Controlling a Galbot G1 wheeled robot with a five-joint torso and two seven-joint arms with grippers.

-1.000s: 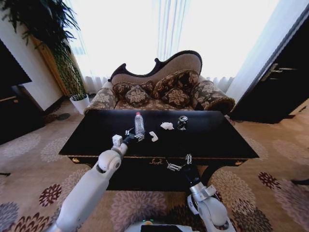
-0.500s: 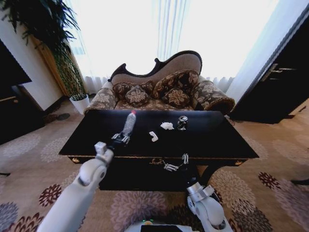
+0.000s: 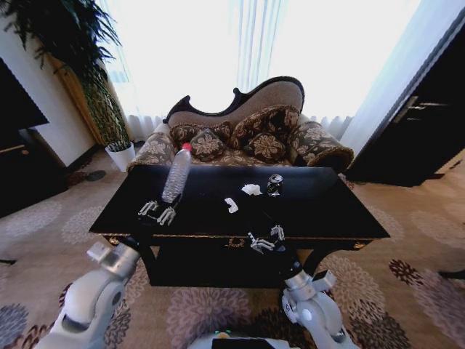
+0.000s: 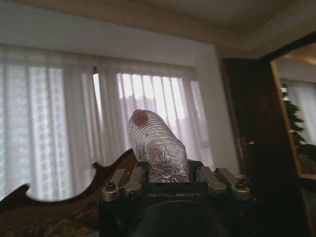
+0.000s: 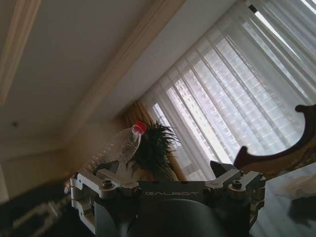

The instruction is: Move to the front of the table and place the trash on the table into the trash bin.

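My left gripper (image 3: 158, 212) is shut on the base of the clear plastic bottle (image 3: 176, 174) and holds it above the left part of the glossy black table (image 3: 327, 211), its red cap tilted up and away. In the left wrist view the bottle (image 4: 157, 145) stands between the fingers of the left gripper (image 4: 168, 178). Two white paper scraps (image 3: 231, 205) (image 3: 251, 190) and a small silver can (image 3: 274, 184) lie mid-table. My right gripper (image 3: 266, 241) hovers open at the table's front edge, nothing between its fingers (image 5: 106, 174). The trash bin is out of view.
A patterned sofa (image 3: 240, 134) stands right behind the table. A potted plant in a white pot (image 3: 120, 155) is at the back left, beside a dark cabinet (image 3: 18, 145). A dark door (image 3: 429, 123) is on the right. Flowered carpet lies on both sides.
My left arm has drawn back and to the left, lifting the bottle off the table and tilting it. The right gripper has shifted only slightly at the front edge.
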